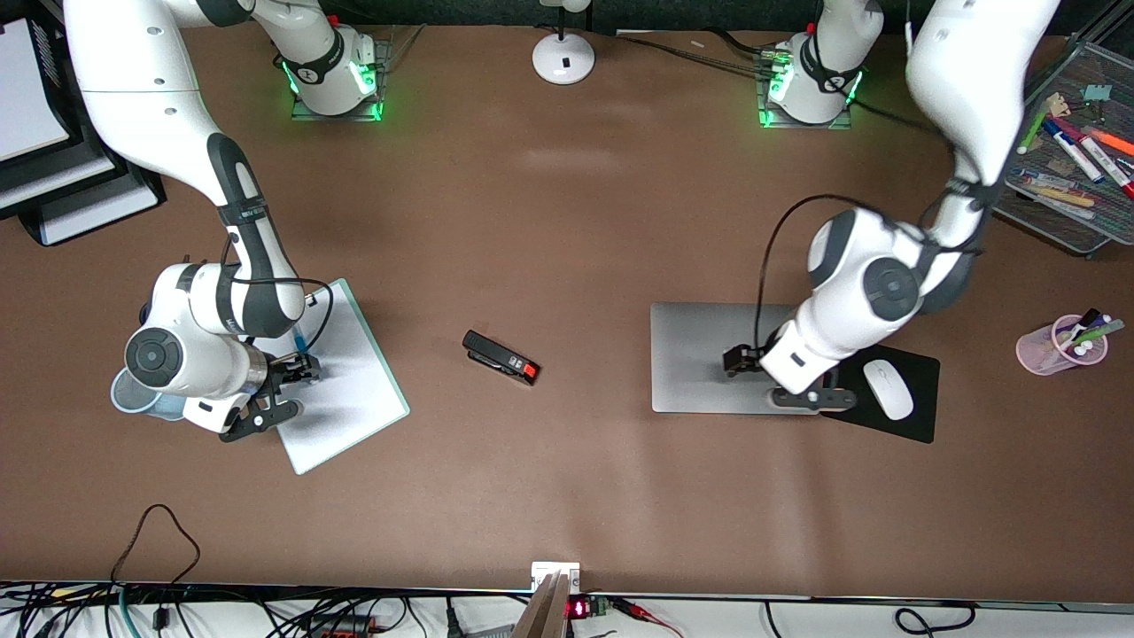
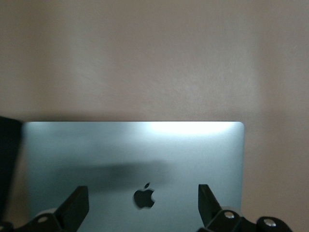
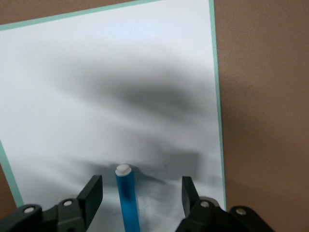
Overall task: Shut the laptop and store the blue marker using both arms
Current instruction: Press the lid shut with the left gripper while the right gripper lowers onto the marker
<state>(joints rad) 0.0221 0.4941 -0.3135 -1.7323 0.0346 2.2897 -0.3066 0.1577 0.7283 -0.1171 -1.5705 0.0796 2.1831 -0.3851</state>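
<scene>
The blue marker (image 3: 127, 198) lies on the white board (image 1: 354, 390) toward the right arm's end of the table, between the fingers of the right gripper (image 3: 141, 193), which stand apart on either side of it and do not yet touch it. The laptop (image 1: 709, 359) lies shut and flat toward the left arm's end, just beside the black mouse pad (image 1: 917, 416); the left gripper (image 2: 143, 203) hangs well above its lid with its fingers spread and nothing between them. The main risk is at the marker: it is round and lies on a smooth board, so an off-centre squeeze is likely to roll or tip it out of the grip. The cup (image 1: 128, 394) stands just beside the right gripper and could be knocked during the lift.
</scene>
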